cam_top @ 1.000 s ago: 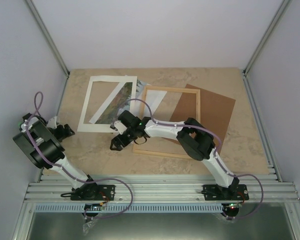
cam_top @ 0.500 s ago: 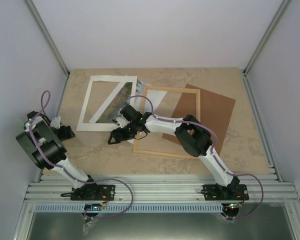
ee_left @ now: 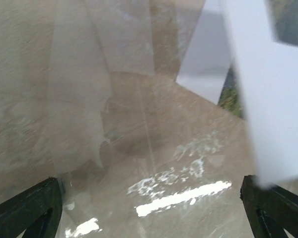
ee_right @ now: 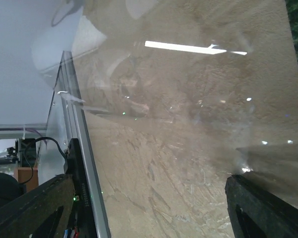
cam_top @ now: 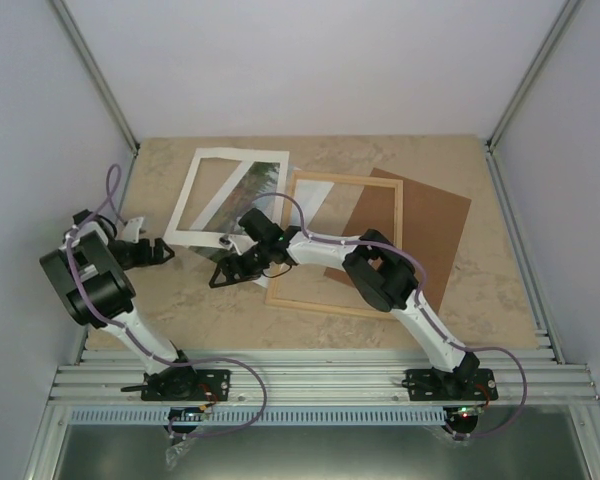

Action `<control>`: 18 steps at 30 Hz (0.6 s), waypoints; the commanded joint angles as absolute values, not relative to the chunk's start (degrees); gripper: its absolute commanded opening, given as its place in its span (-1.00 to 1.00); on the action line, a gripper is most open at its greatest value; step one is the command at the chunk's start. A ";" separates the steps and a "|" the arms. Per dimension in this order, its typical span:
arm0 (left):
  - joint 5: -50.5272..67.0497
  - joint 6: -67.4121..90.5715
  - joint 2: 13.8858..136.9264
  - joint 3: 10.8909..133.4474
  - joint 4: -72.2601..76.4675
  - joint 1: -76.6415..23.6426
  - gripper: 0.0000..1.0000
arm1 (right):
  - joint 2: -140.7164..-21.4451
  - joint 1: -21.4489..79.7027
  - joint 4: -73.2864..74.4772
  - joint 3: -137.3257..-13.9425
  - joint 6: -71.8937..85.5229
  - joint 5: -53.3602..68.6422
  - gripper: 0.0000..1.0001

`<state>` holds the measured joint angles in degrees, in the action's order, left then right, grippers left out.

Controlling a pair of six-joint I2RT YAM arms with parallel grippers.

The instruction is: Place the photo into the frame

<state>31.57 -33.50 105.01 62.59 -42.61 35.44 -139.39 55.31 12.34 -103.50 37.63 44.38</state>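
The photo lies at the back left under a white mat, its green trees showing through the mat's window. The light wooden frame lies in the middle of the table, right of the mat. My left gripper is open at the mat's near left corner, low over the table. In the left wrist view the mat ends beside the right-hand finger, and a green strip of the photo shows. My right gripper is open just left of the frame's near left corner, holding nothing.
A brown backing panel lies partly under the frame's right side. A clear, reflective sheet seems to lie on the marble table below both grippers. Aluminium rails run along the near edge, and cage walls close in the sides.
My left arm has swung right, up to the mat's near corner, and the mat has shifted right and away. The right gripper has shifted only slightly.
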 commanded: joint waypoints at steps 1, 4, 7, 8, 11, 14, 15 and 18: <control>36.43 -34.92 111.20 58.32 -52.46 32.39 0.99 | -147.53 56.16 20.22 -100.84 37.86 39.30 0.63; 39.46 -37.03 111.61 59.63 -54.96 31.87 0.99 | -148.66 56.07 20.52 -101.77 37.39 39.20 0.53; 39.86 -38.63 111.28 59.29 -55.60 30.76 0.99 | -150.17 55.99 20.77 -102.71 37.55 39.05 0.52; 39.85 -38.46 111.05 59.12 -55.28 30.68 0.99 | -150.53 55.91 20.70 -102.86 37.77 39.07 0.53; 40.60 -38.38 111.32 59.44 -55.18 30.67 0.92 | -151.08 55.74 20.54 -103.08 37.35 39.13 0.54; 43.10 -39.62 112.13 60.99 -56.97 30.76 0.74 | -150.88 55.58 20.55 -102.78 37.34 38.99 0.53; 44.08 -39.87 112.03 61.53 -57.57 30.76 0.67 | -150.67 55.55 20.56 -102.55 37.28 38.87 0.53; 46.20 -39.28 111.04 62.99 -58.71 30.73 0.51 | -149.90 55.37 20.18 -101.64 37.07 38.76 0.52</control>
